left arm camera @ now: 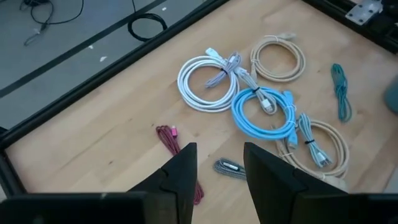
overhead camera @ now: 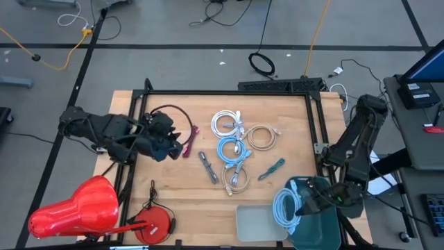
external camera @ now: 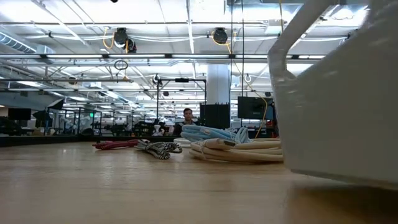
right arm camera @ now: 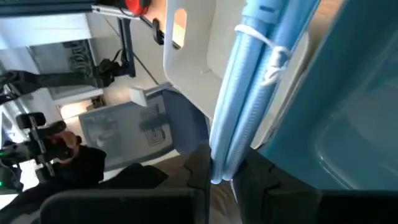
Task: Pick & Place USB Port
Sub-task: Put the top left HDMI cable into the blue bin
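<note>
My right gripper (overhead camera: 300,206) is at the table's near right corner, shut on a coiled light-blue cable (overhead camera: 284,208) over the left rim of a teal bin (overhead camera: 320,229). My left gripper (left arm camera: 219,167) hovers open at the table's left, above a magenta cable (left arm camera: 176,147) and a grey braided cable (left arm camera: 229,168). Lying flat mid-table are a white coil (left arm camera: 207,79), a beige coil (left arm camera: 278,59), a bright blue coil (left arm camera: 264,112), a second beige coil (left arm camera: 318,147) and a teal cable (left arm camera: 339,91). My right gripper pinches several bundled strands of the light-blue coil at one side of its loop (right arm camera: 221,163) between its two fingers. The fingers come from the table's right, pointing left. The coil, bound by a white tie (right arm camera: 268,57), stands out ahead of the fingers along the teal bin's rim (right arm camera: 323,93).
A clear white bin (overhead camera: 258,222) sits left of the teal bin at the near edge and fills the right of the low view (external camera: 339,93). A red lamp-like object (overhead camera: 76,208) and a red reel (overhead camera: 156,223) lie near left. A black frame (overhead camera: 229,92) borders the table.
</note>
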Controlling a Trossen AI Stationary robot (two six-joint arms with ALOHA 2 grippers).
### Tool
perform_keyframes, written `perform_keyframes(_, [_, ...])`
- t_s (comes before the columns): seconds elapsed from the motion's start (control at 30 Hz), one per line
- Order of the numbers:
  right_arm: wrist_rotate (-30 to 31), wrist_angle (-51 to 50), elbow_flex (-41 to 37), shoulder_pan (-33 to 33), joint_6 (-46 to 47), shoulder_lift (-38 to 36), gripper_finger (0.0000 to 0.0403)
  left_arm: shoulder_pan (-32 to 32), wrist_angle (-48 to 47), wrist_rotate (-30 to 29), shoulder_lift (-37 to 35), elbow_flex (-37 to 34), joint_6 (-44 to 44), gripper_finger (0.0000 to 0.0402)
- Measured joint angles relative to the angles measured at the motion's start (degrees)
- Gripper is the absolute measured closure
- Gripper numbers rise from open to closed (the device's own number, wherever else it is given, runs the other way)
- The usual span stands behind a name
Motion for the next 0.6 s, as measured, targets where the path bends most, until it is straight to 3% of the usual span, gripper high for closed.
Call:
perform_keyframes(0.13, [-1.32, -3.53, 3.75, -0.03, -2.38, 0.30, 0.0373, 0.04, -0.15, -0.08, 0.02, 0.00, 0.28, 0.0266])
perform_keyframes(0.4, [-1.84, -20.88, 19.00, 0.13, -3.83, 0.80, 0.0373, -0.56, -0.50, -0.07, 0.02, -0.02, -0.13, 0.0266])
perform_keyframes(0.6, [-18.67, -43.25, 30.67, 0.20, 3.54, 5.73, 0.0373, -1.97, -0.38, -0.90, 0.02, -1.97, -3.25, 0.0266])
